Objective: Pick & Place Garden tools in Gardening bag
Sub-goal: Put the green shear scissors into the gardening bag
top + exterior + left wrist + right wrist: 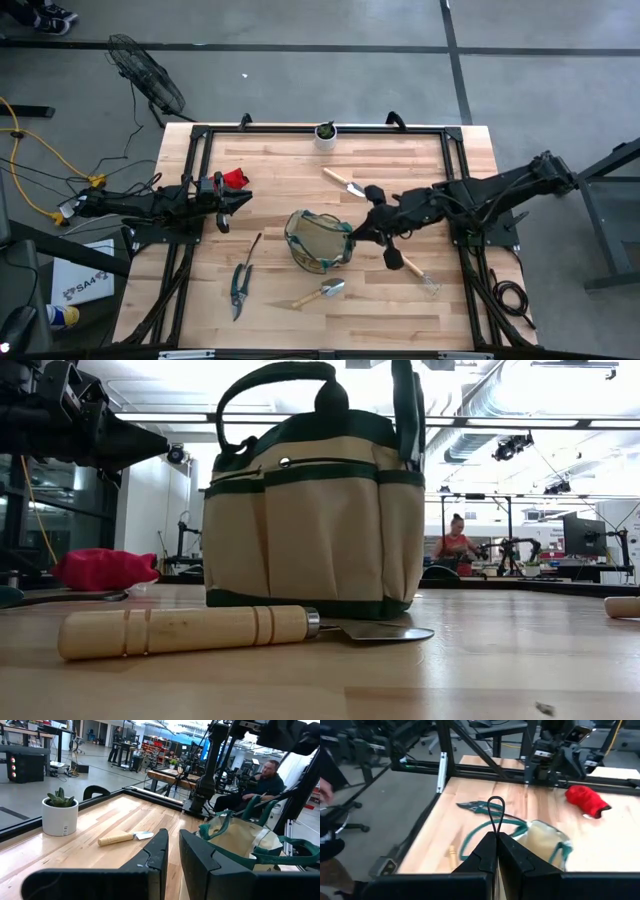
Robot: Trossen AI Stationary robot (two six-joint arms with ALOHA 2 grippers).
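The only readable text is "SAA" on a white box (85, 283) on the floor beside the table.

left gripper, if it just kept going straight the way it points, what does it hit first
Probably the right arm. The left gripper points across the table past the bag toward it, nothing between in the high view; its wrist view puts the bag slightly off-line, so it should pass beside it.
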